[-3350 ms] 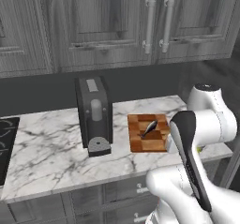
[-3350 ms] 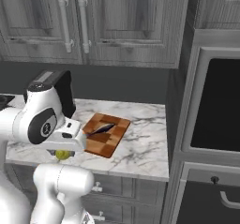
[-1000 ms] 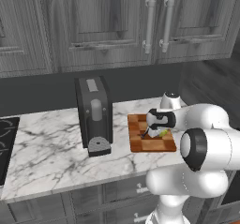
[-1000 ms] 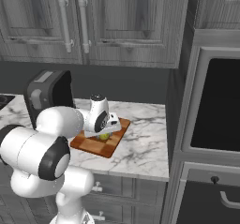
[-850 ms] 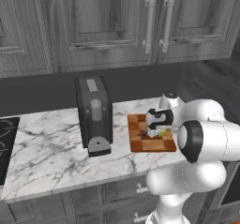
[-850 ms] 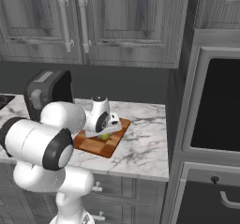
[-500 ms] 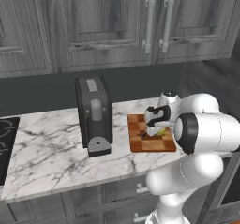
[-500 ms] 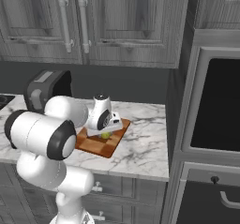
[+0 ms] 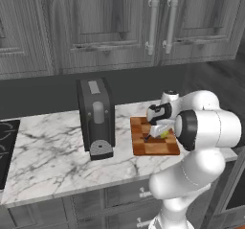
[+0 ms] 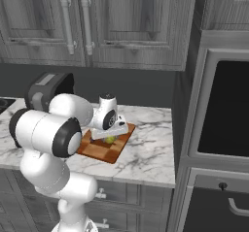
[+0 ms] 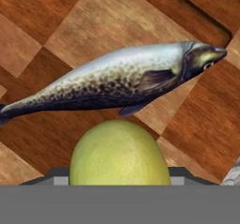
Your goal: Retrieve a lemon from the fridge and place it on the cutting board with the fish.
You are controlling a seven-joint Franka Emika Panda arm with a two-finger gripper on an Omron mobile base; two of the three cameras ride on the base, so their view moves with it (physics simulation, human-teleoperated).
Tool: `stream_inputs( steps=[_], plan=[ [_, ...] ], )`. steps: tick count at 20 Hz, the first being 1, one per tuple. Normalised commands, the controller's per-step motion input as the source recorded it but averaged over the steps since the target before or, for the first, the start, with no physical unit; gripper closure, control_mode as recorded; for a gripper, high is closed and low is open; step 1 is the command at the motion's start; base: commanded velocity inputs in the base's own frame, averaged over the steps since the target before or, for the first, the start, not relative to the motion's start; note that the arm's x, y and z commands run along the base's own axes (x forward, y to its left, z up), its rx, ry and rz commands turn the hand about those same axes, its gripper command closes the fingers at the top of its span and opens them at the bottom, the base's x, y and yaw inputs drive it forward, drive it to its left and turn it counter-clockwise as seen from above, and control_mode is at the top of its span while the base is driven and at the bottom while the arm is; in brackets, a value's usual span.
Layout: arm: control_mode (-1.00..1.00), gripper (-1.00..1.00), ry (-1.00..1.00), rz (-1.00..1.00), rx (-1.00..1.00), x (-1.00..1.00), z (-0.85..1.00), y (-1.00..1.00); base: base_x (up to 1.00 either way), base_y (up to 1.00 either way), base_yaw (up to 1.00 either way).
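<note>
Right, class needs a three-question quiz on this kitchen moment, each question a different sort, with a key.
1. True or false: the lemon lies on the bare marble counter.
2. Which thing stands left of the cutting board in the left base view? A) coffee machine B) kettle C) toaster
3. Fill in: in the hand view, the ____ lies just beyond the lemon, on the board.

Key
1. False: the lemon is over the board, low between the fingers of the gripper.
2. A
3. fish
</note>
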Motion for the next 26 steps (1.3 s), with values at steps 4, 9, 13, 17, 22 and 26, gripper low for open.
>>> stream_inputs(
  steps=[4,9,13,17,22,26],
  plan=[
    [-1.00,-1.00,0.02,0.00,0.00,0.00,-0.14,0.00,0.00,0.00,0.00],
    [-1.00,-1.00,0.00,0.00,0.00,-0.12,0.00,0.11,0.00,0.00,0.00],
    [-1.00,-1.00,0.00,0.00,-0.01,-0.17,0.01,0.15,0.00,0.00,0.00],
    [-1.00,-1.00,0.00,0.00,-0.01,-0.13,0.21,0.11,0.00,0.00,0.00],
    [-1.00,-1.00,0.00,0.00,0.00,-0.02,0.69,0.05,0.00,0.00,0.00],
    [-1.00,-1.00,-0.06,0.00,0.00,-0.21,0.47,0.00,0.00,0.00,0.00]
  ],
)
